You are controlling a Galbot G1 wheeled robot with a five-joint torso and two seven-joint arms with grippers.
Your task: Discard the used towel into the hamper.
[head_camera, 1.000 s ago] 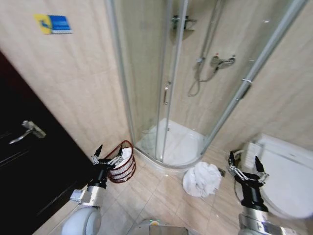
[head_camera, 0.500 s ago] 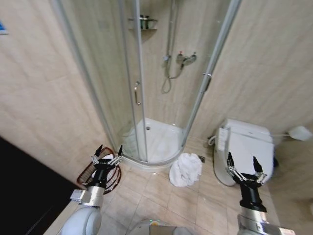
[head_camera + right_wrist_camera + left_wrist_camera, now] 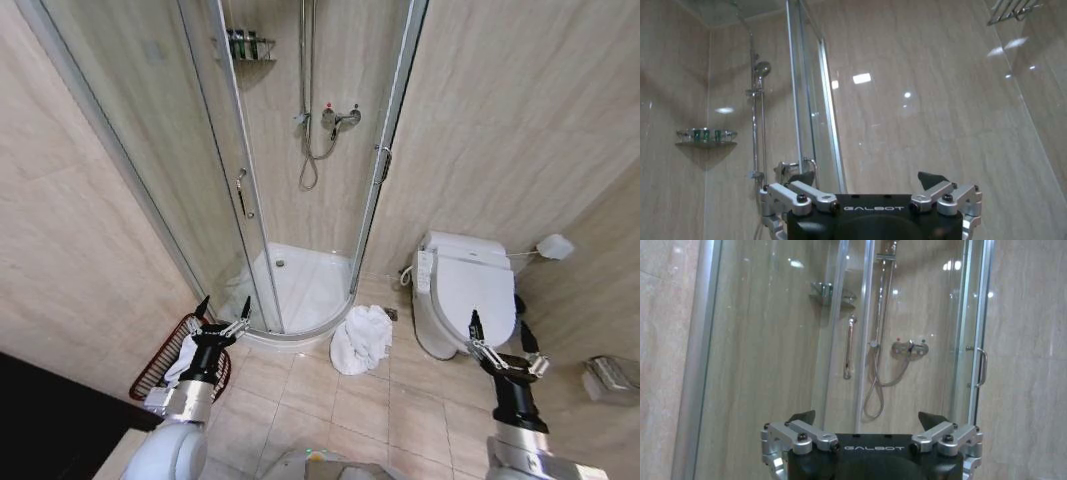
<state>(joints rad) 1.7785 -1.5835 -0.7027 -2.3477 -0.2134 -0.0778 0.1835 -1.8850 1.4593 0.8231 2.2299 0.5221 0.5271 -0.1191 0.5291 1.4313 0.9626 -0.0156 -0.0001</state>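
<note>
Clearly nothing is done: the crumpled white towel (image 3: 362, 339) lies on the tiled floor by the shower; the dark red-brown slatted hamper (image 3: 160, 358) waits behind the left gripper (image 3: 222, 313). Both it and the right gripper (image 3: 497, 334) hover empty, fingers apart.

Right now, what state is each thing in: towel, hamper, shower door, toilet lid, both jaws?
towel: crumpled on the floor by the shower base, not held.
hamper: upright, something white inside.
shower door: slid open.
toilet: lid down.
left gripper: jaws open, empty.
right gripper: jaws open, empty.
</note>
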